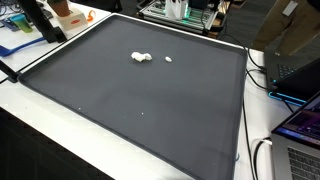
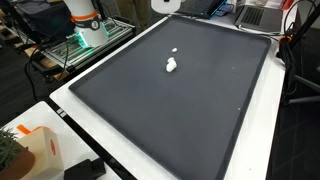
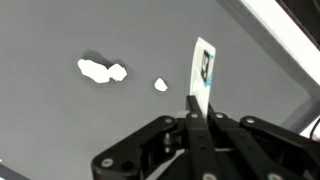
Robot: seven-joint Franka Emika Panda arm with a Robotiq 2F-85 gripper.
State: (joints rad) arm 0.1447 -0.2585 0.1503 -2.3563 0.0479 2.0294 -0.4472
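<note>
Two exterior cameras look down from different edges across the dark grey rectangular mat (image 1: 150, 100) (image 2: 180, 100) on the white worktop (image 1: 30, 130), while the wrist camera peers close over jaws pinching a white card (image 3: 203, 68), all sharing the white crumpled scraps (image 1: 142, 57) (image 2: 171, 66) (image 3: 101, 71).

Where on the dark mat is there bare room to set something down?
Bare: the mat from the white scraps to its near border. Crowded: only at the scraps. The gripper is shut on a white card.

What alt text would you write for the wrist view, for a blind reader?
Shut black jaws pinch a thin white card with a dark mark over a grey mat. A large white scrap and a small white scrap lie left of the card.
</note>
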